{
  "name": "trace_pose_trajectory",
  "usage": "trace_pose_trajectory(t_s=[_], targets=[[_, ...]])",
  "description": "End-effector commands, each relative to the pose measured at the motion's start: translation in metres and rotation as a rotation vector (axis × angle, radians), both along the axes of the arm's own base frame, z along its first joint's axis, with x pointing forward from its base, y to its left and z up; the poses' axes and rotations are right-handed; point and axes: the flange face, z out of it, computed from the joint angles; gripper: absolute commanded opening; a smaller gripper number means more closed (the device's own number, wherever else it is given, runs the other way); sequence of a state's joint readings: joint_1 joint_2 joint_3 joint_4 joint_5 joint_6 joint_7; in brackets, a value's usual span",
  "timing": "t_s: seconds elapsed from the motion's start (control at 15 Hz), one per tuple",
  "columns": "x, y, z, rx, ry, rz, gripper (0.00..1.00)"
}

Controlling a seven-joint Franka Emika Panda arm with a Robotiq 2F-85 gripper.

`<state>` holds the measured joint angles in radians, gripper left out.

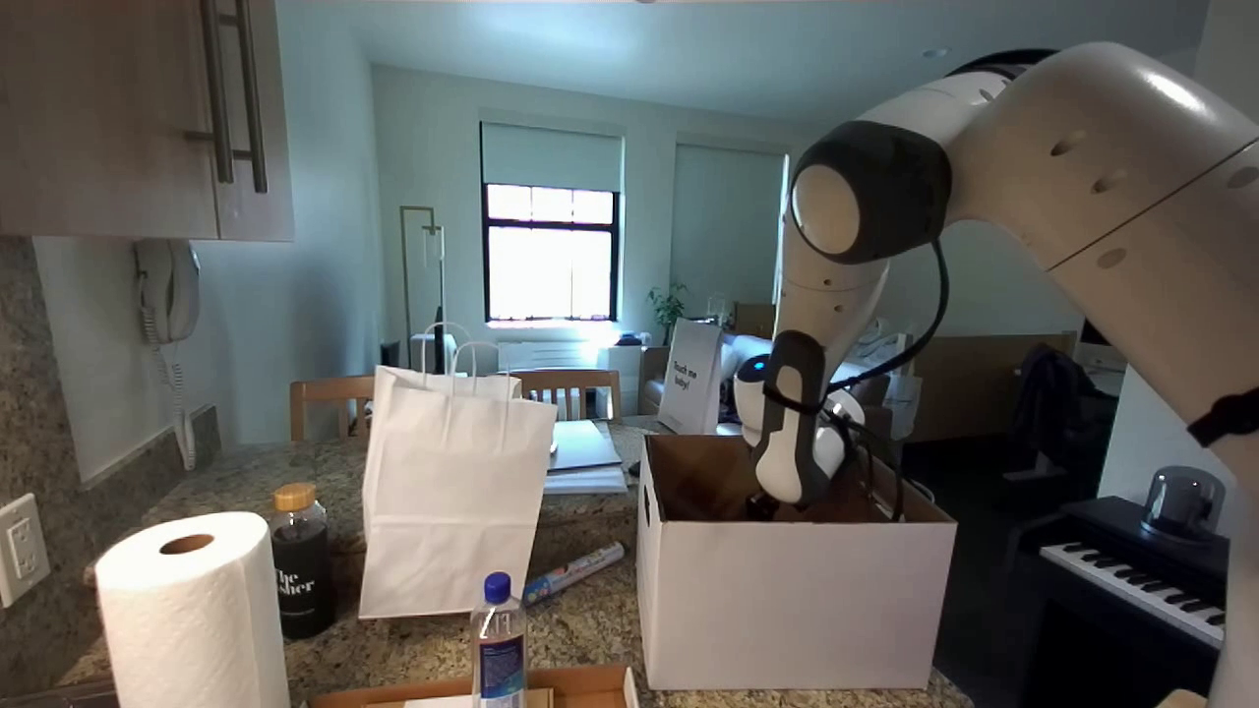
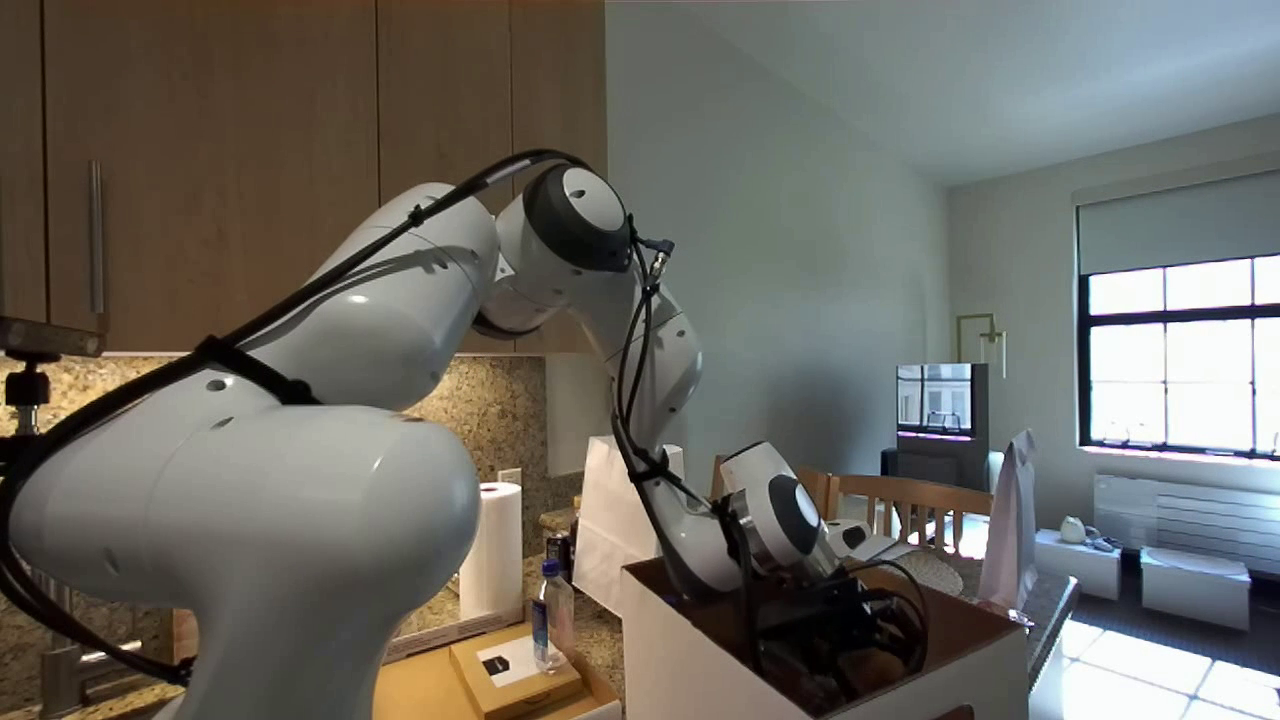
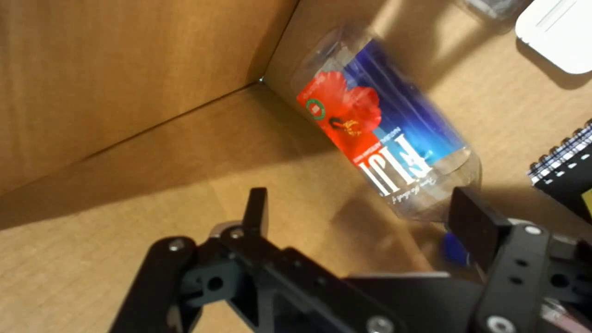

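Well, the clear water bottle (image 3: 386,132) lies on its side inside the big white box (image 1: 787,610), close to a brown corner. With 12 at the top of the wrist view, it sits at about 2 o'clock from the middle and slants from 11 down to 5. The gripper (image 3: 364,210) is spread wide and holds nothing, with its fingers (image 3: 476,226) at 9 and 3 o'clock of the gap. The 3 o'clock one looks right by the bottle's low end, but I can't tell if they touch. A blue cap (image 3: 454,249) peeks out near that finger, and I think it belongs to this bottle.

How full the bottle is, I can't see; my guess is light if empty, heavier with water. The thin plastic looks smooth, so it may slip, and it may squish if pinched hard, but it likely won't break. A good spot to grab is the middle, over the bright label (image 3: 374,115), one finger on each long side, at 2 and 8 o'clock. That would need a small turn of the wrist. Held by the cap end, it could droop.

Farther out in the box, a black notebook (image 3: 572,178) is at 3 o'clock and a white thing (image 3: 559,32) is at 2.
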<state>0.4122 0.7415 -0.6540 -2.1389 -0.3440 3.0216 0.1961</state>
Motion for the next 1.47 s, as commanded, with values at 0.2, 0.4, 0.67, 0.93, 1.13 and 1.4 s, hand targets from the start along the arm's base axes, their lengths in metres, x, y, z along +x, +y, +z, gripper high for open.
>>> trace_pose_trajectory(t_s=[0.2, 0.4, 0.67, 0.93, 1.13, 1.4], targets=[[-0.014, 0.006, -0.026, -0.003, 0.150, 0.095, 1.00], [-0.018, 0.006, -0.040, 0.005, 0.228, 0.117, 1.00], [-0.017, 0.006, -0.051, 0.038, 0.308, 0.133, 1.00], [-0.017, 0.016, -0.070, 0.059, 0.407, 0.131, 1.00], [-0.019, 0.028, -0.077, 0.069, 0.474, 0.127, 1.00], [-0.020, 0.039, -0.079, 0.085, 0.537, 0.107, 1.00]])
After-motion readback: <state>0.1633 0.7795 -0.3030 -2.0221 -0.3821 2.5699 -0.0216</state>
